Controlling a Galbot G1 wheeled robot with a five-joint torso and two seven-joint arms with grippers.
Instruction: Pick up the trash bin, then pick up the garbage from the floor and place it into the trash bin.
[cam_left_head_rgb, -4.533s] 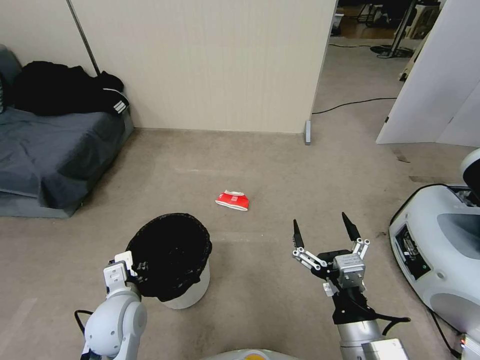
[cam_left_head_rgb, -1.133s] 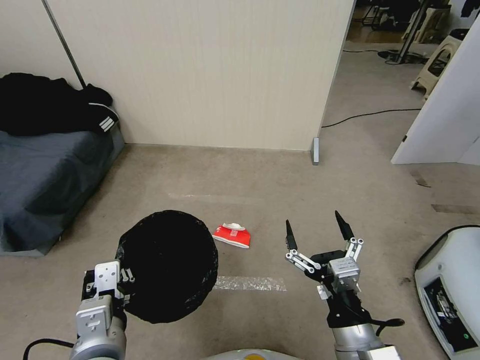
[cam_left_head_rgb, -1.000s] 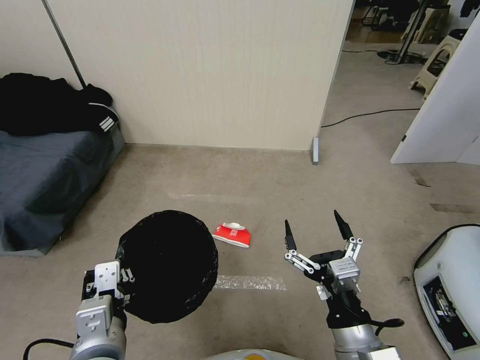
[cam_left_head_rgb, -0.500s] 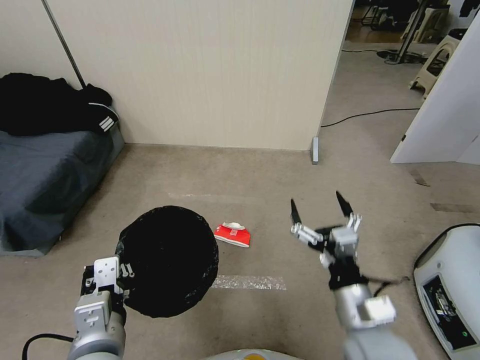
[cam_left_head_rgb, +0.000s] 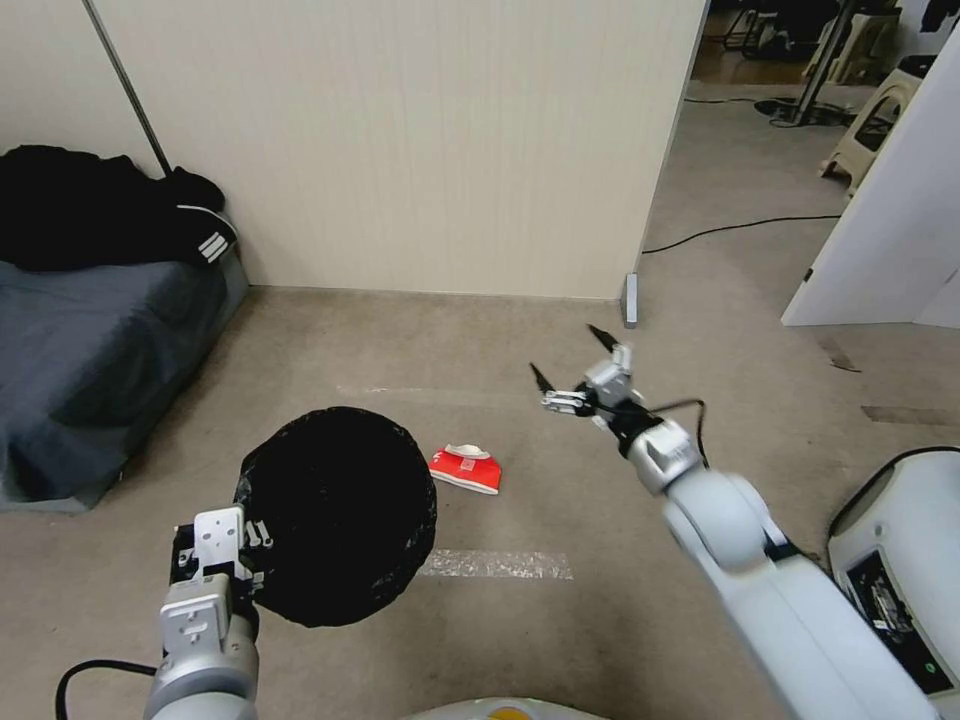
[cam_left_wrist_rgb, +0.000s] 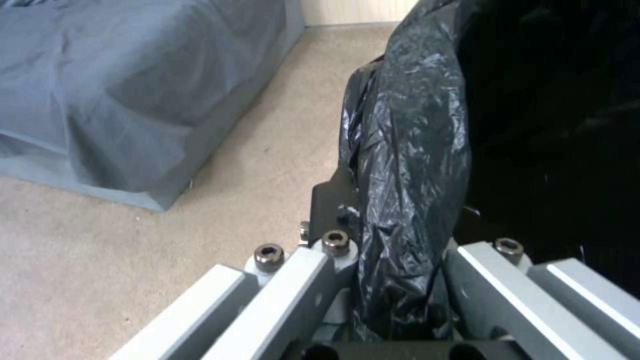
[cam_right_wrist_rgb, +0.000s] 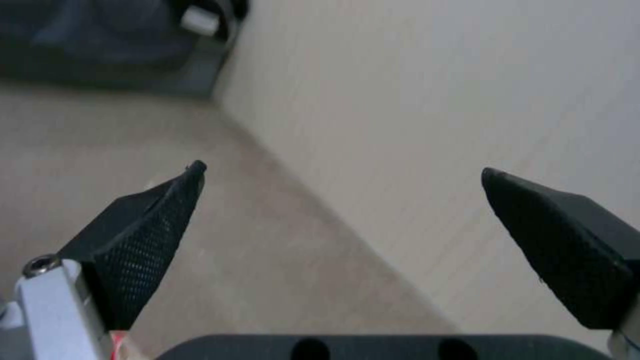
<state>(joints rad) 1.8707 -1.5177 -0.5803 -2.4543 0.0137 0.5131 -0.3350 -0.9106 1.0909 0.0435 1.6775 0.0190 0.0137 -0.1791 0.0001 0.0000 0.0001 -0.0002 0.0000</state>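
Floor (cam_left_head_rgb: 560, 620) of beige carpet carries everything, with a grey bed (cam_left_head_rgb: 90, 350) along its left edge. Trash bin (cam_left_head_rgb: 340, 515), lined with a crinkly black bag, hangs above the carpet at front left, its rim pinched by the closed left claw (cam_left_head_rgb: 245, 550); the left wrist view shows the bag fold (cam_left_wrist_rgb: 407, 165) clamped between the fingers. Right claw (cam_left_head_rgb: 572, 365) reaches forward with fingers spread wide, above and beyond the garbage. Garbage, a red-white packet (cam_left_head_rgb: 465, 470), lies just beside the bin; its print is unreadable.
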